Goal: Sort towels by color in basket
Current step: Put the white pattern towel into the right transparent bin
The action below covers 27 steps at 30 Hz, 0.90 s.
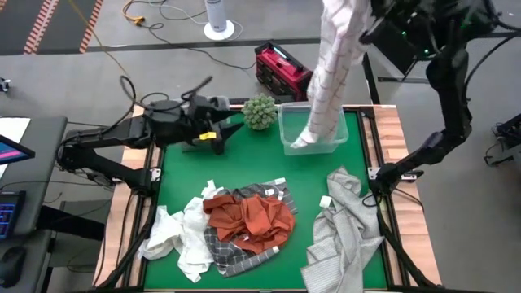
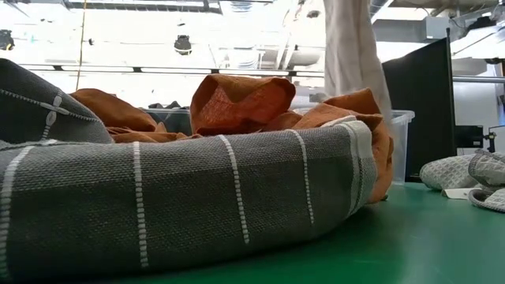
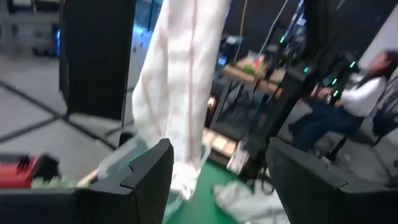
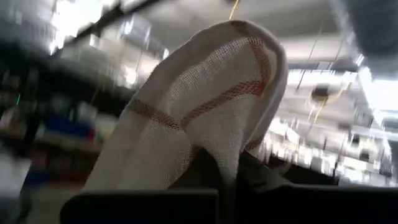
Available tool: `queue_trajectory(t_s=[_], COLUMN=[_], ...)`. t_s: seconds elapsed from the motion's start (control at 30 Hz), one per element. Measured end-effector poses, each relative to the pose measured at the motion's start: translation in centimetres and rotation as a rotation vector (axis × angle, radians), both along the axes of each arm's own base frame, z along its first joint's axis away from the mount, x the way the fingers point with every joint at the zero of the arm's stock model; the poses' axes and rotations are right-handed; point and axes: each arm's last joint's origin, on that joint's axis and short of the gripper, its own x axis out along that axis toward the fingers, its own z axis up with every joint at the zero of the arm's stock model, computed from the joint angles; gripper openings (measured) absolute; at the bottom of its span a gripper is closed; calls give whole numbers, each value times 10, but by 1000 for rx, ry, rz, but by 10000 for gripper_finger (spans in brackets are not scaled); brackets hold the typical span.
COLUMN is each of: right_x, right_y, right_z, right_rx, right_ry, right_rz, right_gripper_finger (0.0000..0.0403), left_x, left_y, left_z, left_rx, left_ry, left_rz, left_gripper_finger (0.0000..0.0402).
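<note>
Nearest the front edge of the green surface lies the unsorted heap: a dark grey plaid towel at the bottom, a rust-orange towel crumpled on top of it, and a white towel spilling off to the left. Just to the right of that heap, apart from it, a light grey towel sprawls toward the front right corner. None of these has been dealt with, so by my reading most of the sorting is left to do.

Farther back, the clear plastic bin stands near the rear right of the surface, beside a round green plant ball. A white towel with thin red grid lines hangs in a long column, its lower end gathered inside the bin and its upper end lifted high. This looks like the first piece going in; nothing else is visible in the bin.

The right tool is clamped together on the top fold of that gridded towel, held well above the bin with the right arm reaching up and back from the right rear corner. The left tool has its fingers apart and holds nothing; its arm is raised and stretched across the rear left of the surface, pointing toward the bin.
</note>
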Motion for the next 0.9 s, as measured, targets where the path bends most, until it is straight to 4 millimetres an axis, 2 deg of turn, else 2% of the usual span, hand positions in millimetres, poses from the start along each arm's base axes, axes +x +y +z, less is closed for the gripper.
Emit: queue_trajectory(t_s=[0.1,0.23,0.43,0.7,0.83,0.9], right_x=[6,27,47,58,67,77], right_y=[0,-2,13,14,4,-5], right_z=[-16,-41,-62,-109,-133,-144], right_rx=[88,223,370,728,925,1020], right_ry=[156,344,493,795,917,921], right_rz=[2,62,147,-64,-159,-208], right_gripper_finger=[27,27,27,27,27,27], left_x=[-2,-3,-5,-10,-15,-19], left_y=[1,5,11,12,13,14], left_z=[4,4,2,5,8,12], left_rx=[28,46,21,32,33,34], left_ry=[-21,-10,-5,-11,-23,-34], left_rz=[13,38,67,71,72,70], left_gripper_finger=[247,247,247,247,247,247])
